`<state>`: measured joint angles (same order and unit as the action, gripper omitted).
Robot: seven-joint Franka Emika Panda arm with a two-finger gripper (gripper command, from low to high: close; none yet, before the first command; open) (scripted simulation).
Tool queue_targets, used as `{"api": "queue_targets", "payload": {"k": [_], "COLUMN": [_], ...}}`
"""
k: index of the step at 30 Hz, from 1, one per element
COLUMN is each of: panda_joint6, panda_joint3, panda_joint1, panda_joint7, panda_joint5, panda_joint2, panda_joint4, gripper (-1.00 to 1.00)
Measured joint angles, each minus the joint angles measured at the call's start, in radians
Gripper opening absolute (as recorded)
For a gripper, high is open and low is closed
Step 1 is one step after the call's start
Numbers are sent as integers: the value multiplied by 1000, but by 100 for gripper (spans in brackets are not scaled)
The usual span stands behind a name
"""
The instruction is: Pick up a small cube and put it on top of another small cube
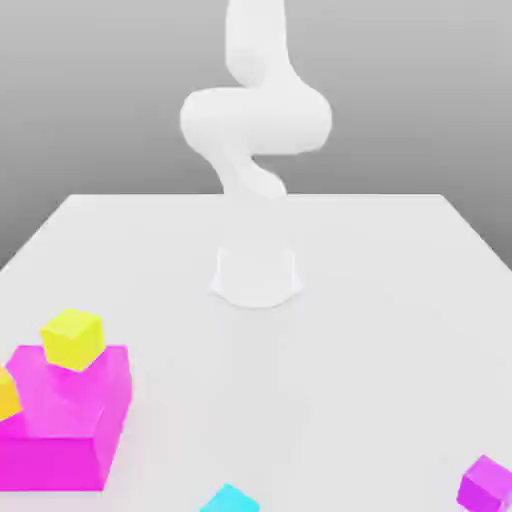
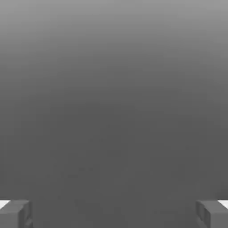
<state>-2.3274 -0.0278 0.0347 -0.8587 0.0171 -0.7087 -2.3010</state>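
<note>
1. Tool spread wide in the hand view, fingertips far apart, holding nothing, facing plain grey.
2. Yellow cube resting atop large magenta block, near the exterior view's left edge of the white surface.
3. Cyan cube at the front edge; purple cube at front right.
4. Wide bare room mid-surface.
5. Arm curled upright over its base.

Your exterior view looks from the front, slightly above, across the tabletop at the arm. Your hand view faces plain grey.
</note>
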Motion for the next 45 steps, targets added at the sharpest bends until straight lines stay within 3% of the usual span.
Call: {"api": "queue_targets", "payload": {"k": [10, 19, 33, 34, 40, 45], "panda_joint6": [-110, -208, -435, -455, -467, -361], "panda_joint3": [-95, -113, -82, -75, -72, -101], "panda_joint1": [119, 163, 147, 141, 139, 162], "panda_joint7": [-248, -462, -634, -639, -641, -616], "panda_joint5": [84, 151, 118, 123, 127, 91], "panda_joint2": [369, 695, 1187, 1213, 1226, 1090], "panda_joint4": [-4, -8, 12, 18, 21, -9], "gripper": [0, 0, 0, -100, -100, -100]}}
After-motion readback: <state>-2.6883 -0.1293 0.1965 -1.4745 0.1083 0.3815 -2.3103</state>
